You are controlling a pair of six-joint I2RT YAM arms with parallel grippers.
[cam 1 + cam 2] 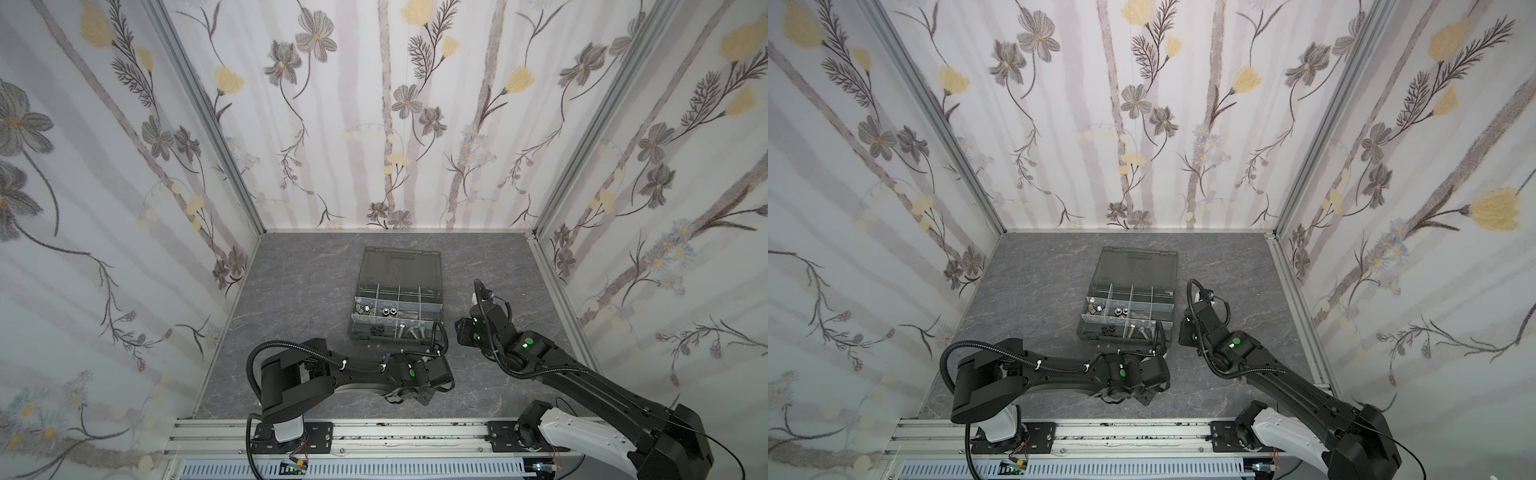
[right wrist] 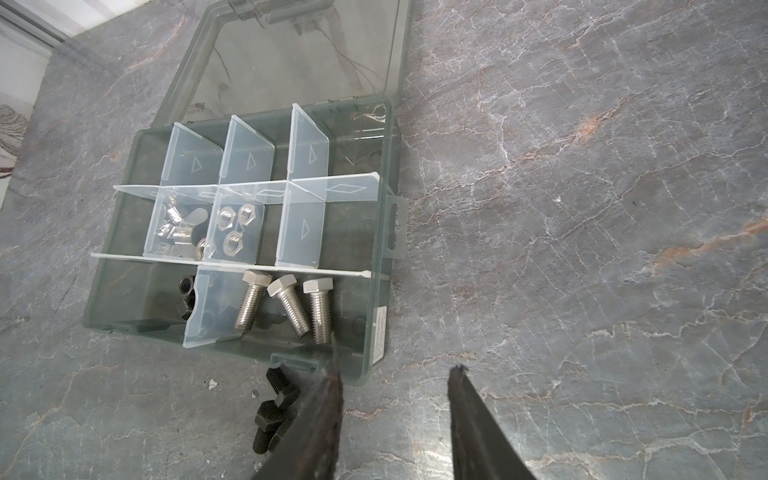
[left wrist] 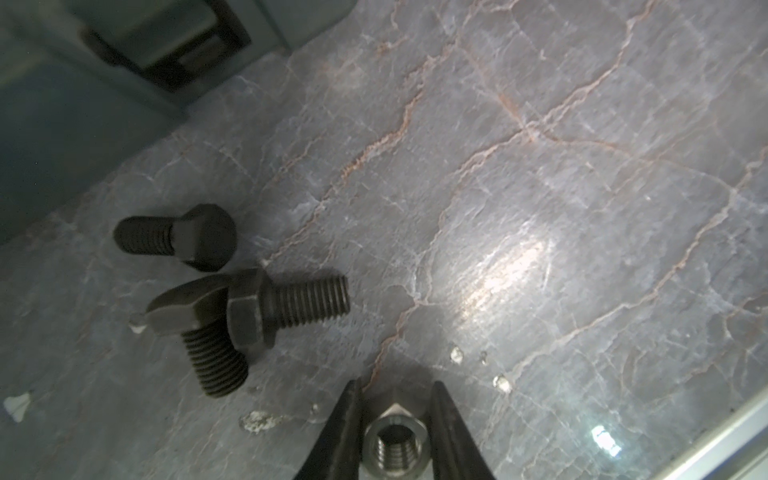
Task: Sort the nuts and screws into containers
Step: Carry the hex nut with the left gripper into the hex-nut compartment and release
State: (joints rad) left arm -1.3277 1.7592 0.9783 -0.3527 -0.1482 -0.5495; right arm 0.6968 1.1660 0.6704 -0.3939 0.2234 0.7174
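Note:
In the left wrist view my left gripper [image 3: 397,386] is shut on a silver hex nut [image 3: 394,444], one finger against each side, just above the table. Three dark screws [image 3: 286,303] lie loose beside it, in front of the grey case [image 2: 384,249] whose compartments are the containers. In the case, three silver screws [image 2: 286,307] fill a front compartment, black nuts [image 2: 185,295] lie next to them, and silver hex nuts [image 2: 235,226] and wing nuts [image 2: 178,228] sit in the middle row. My right gripper [image 2: 395,365] hangs open and empty by the case's front right corner.
The case's smoky lid [image 1: 395,262] lies open flat behind it. Patterned walls enclose the grey marbled table [image 1: 299,299] on three sides. An aluminium rail [image 1: 374,436] runs along the front edge. Small pale flecks [image 3: 259,419] dot the table near the left gripper.

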